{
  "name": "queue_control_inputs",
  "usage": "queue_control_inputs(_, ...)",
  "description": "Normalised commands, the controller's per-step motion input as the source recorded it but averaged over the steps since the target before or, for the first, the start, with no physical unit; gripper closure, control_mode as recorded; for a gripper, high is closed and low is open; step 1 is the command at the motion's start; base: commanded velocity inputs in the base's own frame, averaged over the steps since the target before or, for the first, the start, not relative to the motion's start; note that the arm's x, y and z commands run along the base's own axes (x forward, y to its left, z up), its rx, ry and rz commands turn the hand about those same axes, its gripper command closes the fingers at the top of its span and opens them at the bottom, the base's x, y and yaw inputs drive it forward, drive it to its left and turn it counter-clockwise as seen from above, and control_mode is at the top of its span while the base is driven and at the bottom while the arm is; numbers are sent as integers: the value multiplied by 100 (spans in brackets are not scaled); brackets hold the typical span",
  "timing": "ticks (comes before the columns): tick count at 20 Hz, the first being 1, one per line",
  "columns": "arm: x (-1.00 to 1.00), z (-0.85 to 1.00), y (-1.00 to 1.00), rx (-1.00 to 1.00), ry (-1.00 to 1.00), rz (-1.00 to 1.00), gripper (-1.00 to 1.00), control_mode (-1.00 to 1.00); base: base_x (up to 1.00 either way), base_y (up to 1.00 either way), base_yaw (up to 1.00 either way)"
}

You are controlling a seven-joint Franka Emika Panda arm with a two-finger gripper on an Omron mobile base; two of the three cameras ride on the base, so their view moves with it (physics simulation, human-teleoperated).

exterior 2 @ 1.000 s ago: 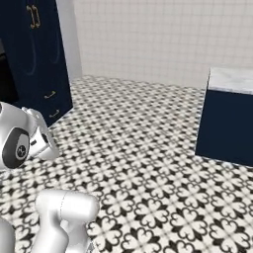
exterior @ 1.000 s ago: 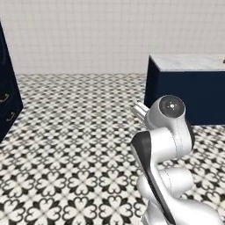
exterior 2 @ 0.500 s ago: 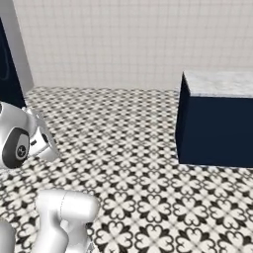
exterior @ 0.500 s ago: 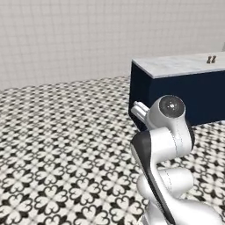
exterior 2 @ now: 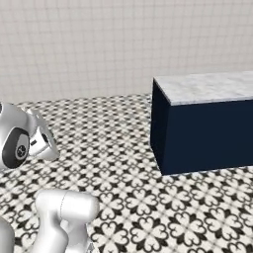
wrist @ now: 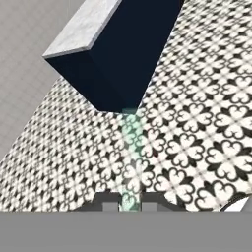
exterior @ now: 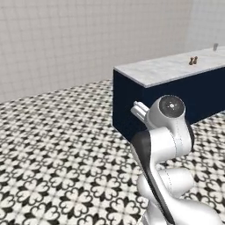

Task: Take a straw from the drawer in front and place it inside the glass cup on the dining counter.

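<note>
Straw (wrist: 130, 147) sticks out from between our gripper's (wrist: 130, 202) tips, jaws clamped on it, over the patterned floor (wrist: 197, 138). Counter (exterior: 176, 70) stands ahead; far along it we see the cup (exterior: 215, 46).

Pale straw (wrist: 130, 147) sticks forward toward marble-topped navy dining counter (wrist: 93, 29)

Open patterned floor (exterior 2: 108, 148) surrounds the dining counter (exterior 2: 207, 126).
</note>
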Motion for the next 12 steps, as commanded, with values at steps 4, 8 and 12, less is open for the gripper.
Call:
queue_control_inputs(4, 0, 0, 0, 0, 0, 0, 100, 100, 100, 84, -41)
queue_control_inputs(8, 0, 0, 0, 0, 0, 0, 100, 100, 100, 99, -38)
queue_control_inputs(12, 0, 0, 0, 0, 0, 0, 100, 100, 100, 100, -37)
